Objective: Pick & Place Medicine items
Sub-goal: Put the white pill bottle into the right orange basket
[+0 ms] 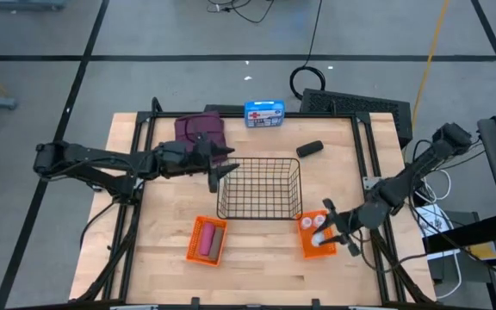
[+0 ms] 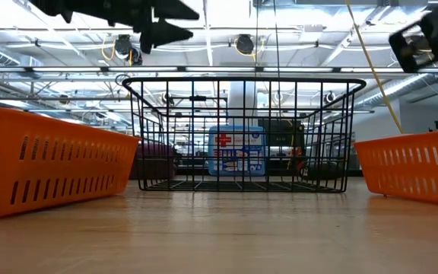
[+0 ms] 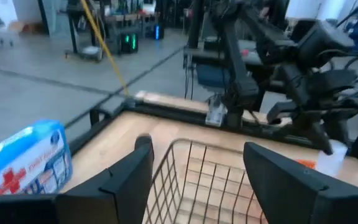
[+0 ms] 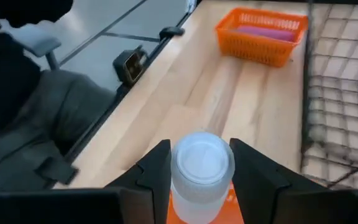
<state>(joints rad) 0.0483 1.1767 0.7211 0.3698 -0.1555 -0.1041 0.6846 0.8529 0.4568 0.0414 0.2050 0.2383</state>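
My right gripper point(image 4: 199, 155) is shut on a white round bottle point(image 4: 201, 168) over the right orange basket point(image 1: 310, 245), where two other white bottles stand. My left gripper point(image 1: 222, 172) hangs open and level at the left rim of the black wire basket point(image 1: 261, 188), with nothing between its fingers point(image 3: 129, 174). A pink cylinder point(image 1: 207, 241) lies in the left orange basket point(image 1: 192, 245). The maroon pouch point(image 1: 201, 129) and the dark-grey oblong piece point(image 1: 309, 148) rest on the table near its far edge. My right gripper pinches the white bottle between its two fingers, on opposite sides of the body just under the lid point(image 4: 180, 183). The fingers slant slightly down, coming from the table's right side. The bottle stands upright over the orange basket; whether its bottom rests there is hidden.
A blue first-aid box point(image 1: 264, 113) stands at the table's far edge, behind the wire basket. Bare wood point(image 1: 257, 275) lies between and in front of the two orange baskets. Black frame rails point(image 1: 377, 172) run along the table's sides.
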